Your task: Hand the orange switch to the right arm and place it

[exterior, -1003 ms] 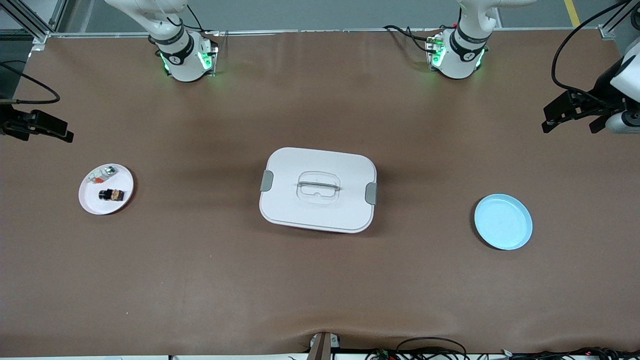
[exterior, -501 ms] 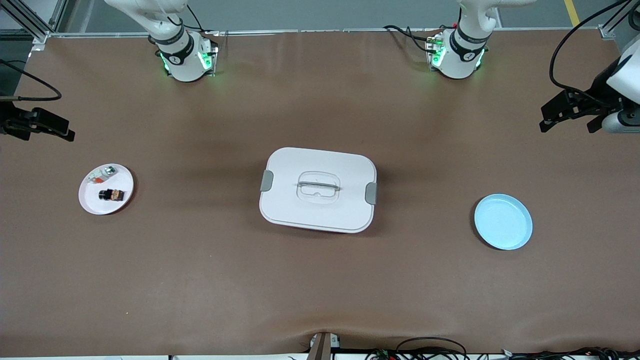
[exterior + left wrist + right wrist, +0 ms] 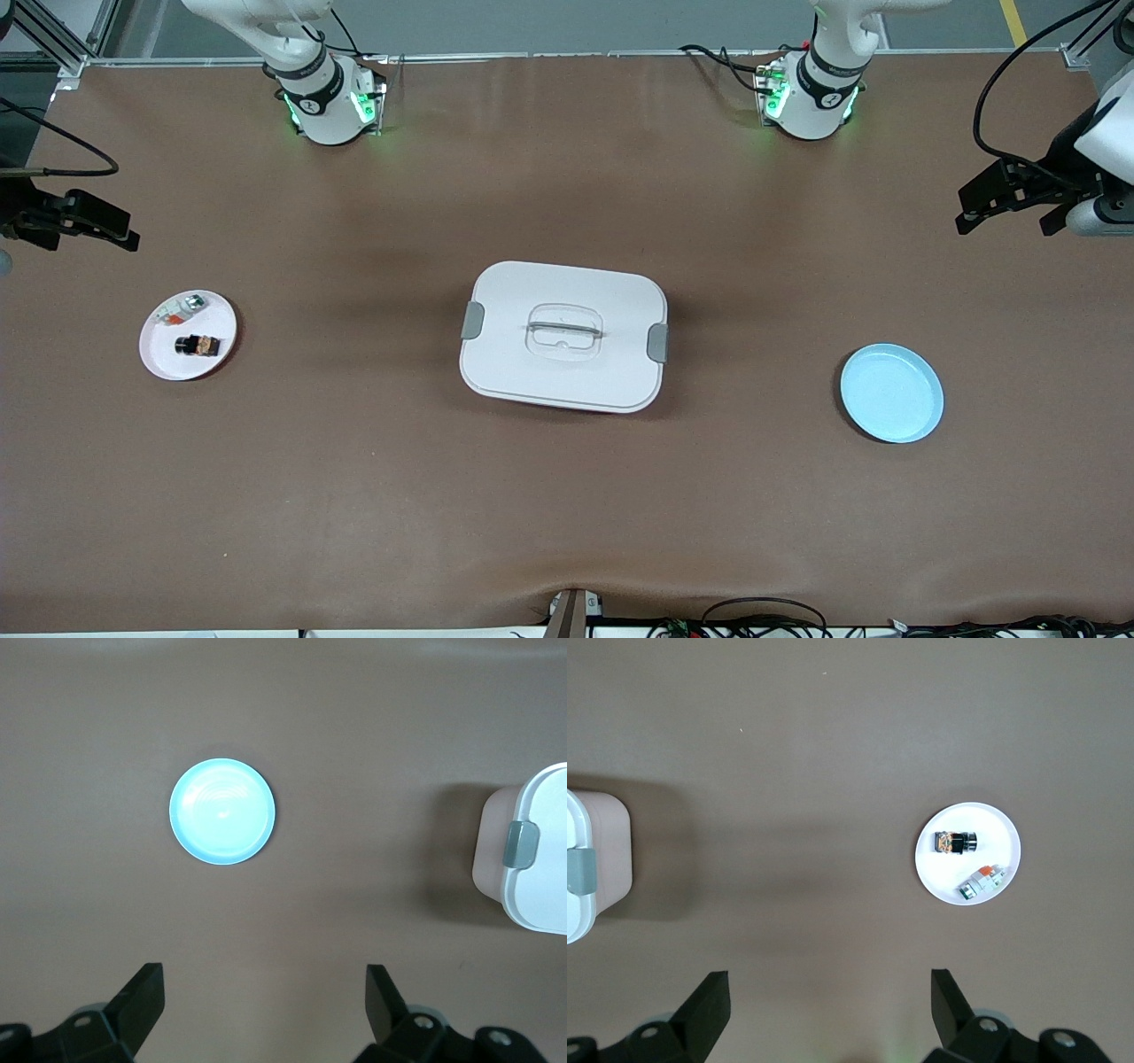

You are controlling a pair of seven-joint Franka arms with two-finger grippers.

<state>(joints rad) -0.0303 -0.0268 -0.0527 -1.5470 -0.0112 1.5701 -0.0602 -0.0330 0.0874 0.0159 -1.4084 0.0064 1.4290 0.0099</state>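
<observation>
The orange switch (image 3: 197, 345), a tiny black block with an orange face, lies on a small white plate (image 3: 162, 358) at the right arm's end of the table. The right wrist view shows both the switch (image 3: 956, 842) and the plate (image 3: 939, 870). My right gripper (image 3: 89, 232) hangs open and empty, high over the table edge at that end, apart from the plate; its jaws (image 3: 830, 985) stand wide. My left gripper (image 3: 1005, 213) hangs open and empty, high over the left arm's end of the table; its jaws (image 3: 266, 979) stand wide too.
A small white-grey part (image 3: 182, 307) with red and green bits shares the white plate. A white lidded box (image 3: 563, 335) with grey clips stands mid-table. An empty light blue plate (image 3: 891, 392) lies toward the left arm's end, also in the left wrist view (image 3: 221, 811).
Both grippers have drifted only slightly at their ends of the table. Nothing on the table has moved.
</observation>
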